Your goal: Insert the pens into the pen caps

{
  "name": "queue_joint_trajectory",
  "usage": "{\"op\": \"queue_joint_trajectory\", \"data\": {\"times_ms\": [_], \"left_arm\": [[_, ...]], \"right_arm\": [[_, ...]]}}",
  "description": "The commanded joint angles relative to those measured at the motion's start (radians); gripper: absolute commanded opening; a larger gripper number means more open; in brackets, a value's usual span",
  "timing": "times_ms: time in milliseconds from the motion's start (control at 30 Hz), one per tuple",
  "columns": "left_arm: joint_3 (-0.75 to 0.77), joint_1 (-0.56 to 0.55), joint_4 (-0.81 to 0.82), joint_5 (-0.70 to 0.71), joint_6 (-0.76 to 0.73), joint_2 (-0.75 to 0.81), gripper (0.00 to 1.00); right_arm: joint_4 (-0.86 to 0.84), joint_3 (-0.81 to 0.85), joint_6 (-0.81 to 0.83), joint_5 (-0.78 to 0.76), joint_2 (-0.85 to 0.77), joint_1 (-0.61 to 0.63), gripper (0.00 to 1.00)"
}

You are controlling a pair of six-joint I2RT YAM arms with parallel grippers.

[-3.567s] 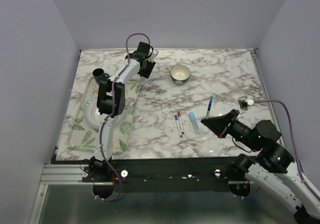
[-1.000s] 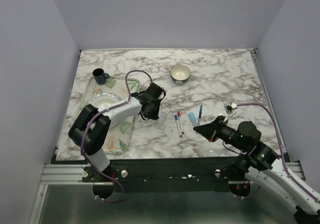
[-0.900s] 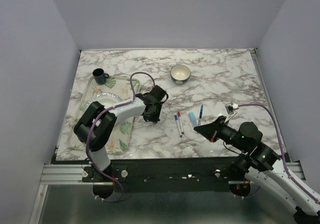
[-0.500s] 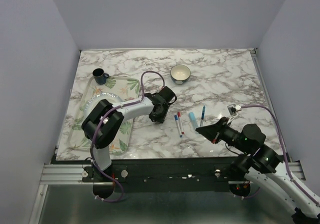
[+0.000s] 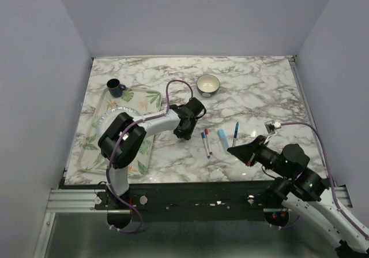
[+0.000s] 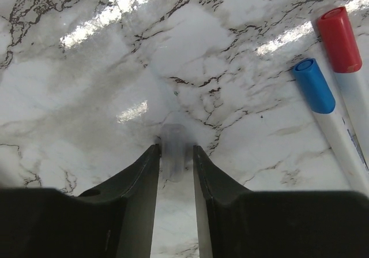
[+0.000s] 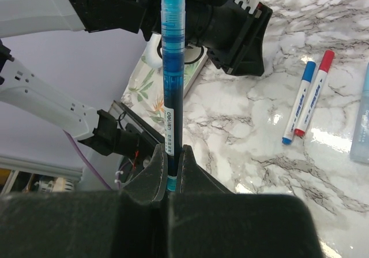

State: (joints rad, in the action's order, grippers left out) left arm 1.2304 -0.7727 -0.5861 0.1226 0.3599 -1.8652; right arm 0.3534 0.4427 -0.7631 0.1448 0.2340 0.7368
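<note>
My right gripper [image 7: 171, 154] is shut on the dark blue pen [image 7: 173, 79], which sticks out past the fingertips. In the top view this gripper [image 5: 234, 149] hovers right of the pens with the pen [image 5: 236, 132] pointing away. My left gripper [image 6: 176, 148] is low over the marble and closing on a small pale, blurred pen cap [image 6: 173, 154]. In the top view it [image 5: 183, 134] sits just left of two white pens, one blue-ended [image 6: 314, 86] and one red-ended [image 6: 340, 40]. The pale blue marker [image 5: 222, 138] lies beside them.
A bowl [image 5: 208, 85] stands at the back middle. A leaf-patterned tray [image 5: 98, 151] with a plate [image 5: 115, 118] lies at the left, and a dark mug [image 5: 115, 87] stands at its far corner. The left arm crosses over the tray.
My left gripper has swung from the back of the table to the right and down, stopping beside the white pens. My right gripper has lowered with the dark blue pen.
</note>
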Motion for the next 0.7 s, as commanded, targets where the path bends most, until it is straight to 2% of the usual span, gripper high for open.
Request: {"op": "queue_joint_trajectory", "data": {"times_ms": [0,33,133,300,467,567,633,667], "left_arm": [[-0.008,0.000,0.009,0.037,-0.019,-0.040,0.31],[-0.008,0.000,0.008,0.034,-0.019,-0.038,0.21],[-0.009,0.000,0.003,0.028,-0.024,-0.032,0.00],[-0.019,0.001,0.029,-0.059,0.004,0.046,0.00],[-0.034,0.000,0.132,-0.292,0.128,0.239,0.00],[-0.083,0.001,0.280,-0.409,0.247,0.366,0.00],[-0.135,0.003,0.469,-0.455,0.331,0.475,0.00],[-0.196,0.006,0.542,-0.469,0.421,0.510,0.00]], "right_arm": [[0.016,0.011,-0.002,-0.027,-0.018,0.004,0.01],[0.016,0.013,-0.001,-0.027,-0.018,0.003,0.01],[0.015,0.010,0.001,-0.031,-0.013,0.004,0.01],[0.010,0.004,-0.010,-0.024,0.019,0.004,0.01],[-0.105,-0.033,-0.013,0.068,0.051,0.003,0.01],[-0.189,-0.070,-0.036,0.110,0.057,0.004,0.01],[-0.269,-0.108,-0.056,0.148,0.065,0.004,0.01],[-0.295,-0.120,-0.062,0.162,0.073,0.006,0.01]]}}
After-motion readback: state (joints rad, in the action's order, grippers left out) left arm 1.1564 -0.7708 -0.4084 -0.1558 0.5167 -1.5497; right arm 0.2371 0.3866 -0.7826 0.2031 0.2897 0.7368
